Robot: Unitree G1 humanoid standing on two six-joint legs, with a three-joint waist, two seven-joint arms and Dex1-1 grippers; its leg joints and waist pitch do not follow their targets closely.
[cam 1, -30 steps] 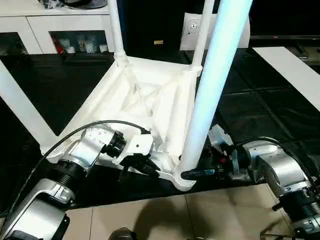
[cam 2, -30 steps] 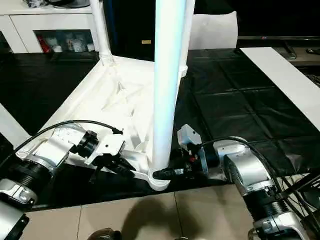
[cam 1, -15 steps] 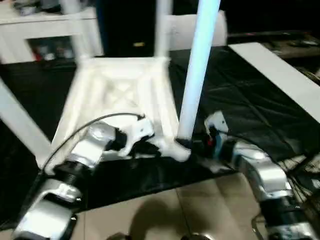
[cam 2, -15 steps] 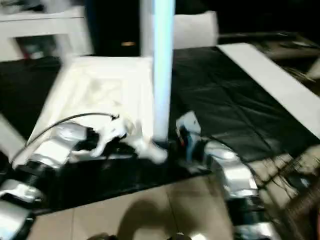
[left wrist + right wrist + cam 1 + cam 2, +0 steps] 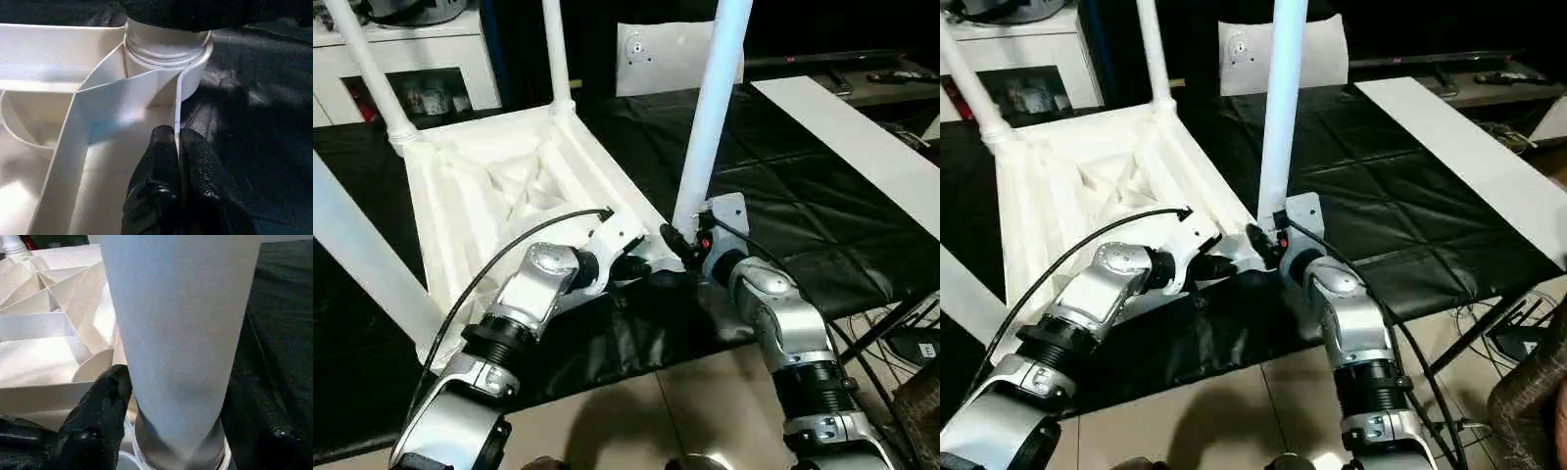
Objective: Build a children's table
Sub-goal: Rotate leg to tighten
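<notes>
Tabletop lay upside down; left gripper pinched its rim wall by the corner socket, right gripper straddled leg, grip unclear.

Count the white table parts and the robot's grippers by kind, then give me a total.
tabletop: 1
legs: 4
grippers: 2
Total: 7
</notes>
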